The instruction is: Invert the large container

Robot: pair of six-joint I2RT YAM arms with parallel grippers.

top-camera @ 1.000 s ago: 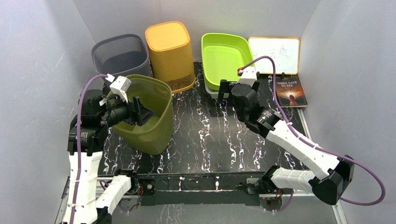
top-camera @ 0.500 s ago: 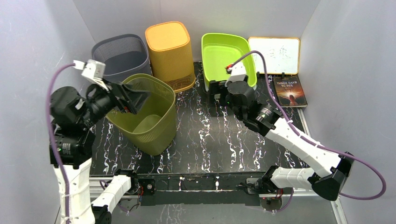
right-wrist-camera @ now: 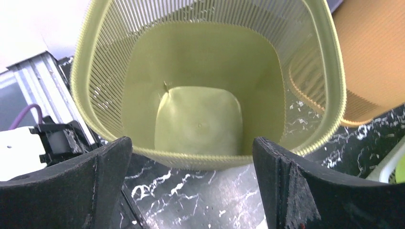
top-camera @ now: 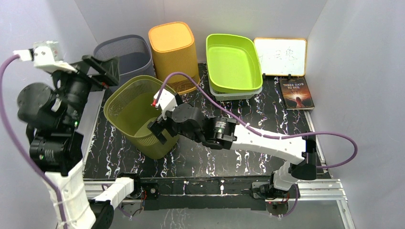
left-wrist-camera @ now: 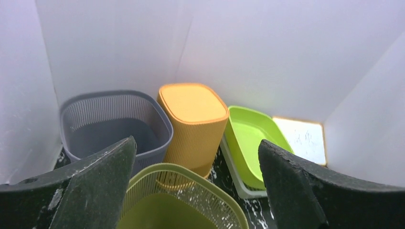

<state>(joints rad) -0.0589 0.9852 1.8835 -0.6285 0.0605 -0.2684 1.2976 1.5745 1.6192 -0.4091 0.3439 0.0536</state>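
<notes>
Black marbled bench (top-camera: 224,157), olive basket (top-camera: 129,109) standing upright.
Right claw (top-camera: 160,130) spread just beside the basket's rim; left claw (top-camera: 102,70) spread, high left of it.

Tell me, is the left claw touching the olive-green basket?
Apart. The top view shows the open left claw over the grey basket, with a strip of grey mesh between it and the olive-green basket.

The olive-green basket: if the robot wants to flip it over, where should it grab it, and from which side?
Probably the rim on its right side, from above. The olive-green basket stands upright, mouth open, with a thin slatted wall, so one finger can slip inside, one outside. The open right gripper sits beside that edge.
</notes>
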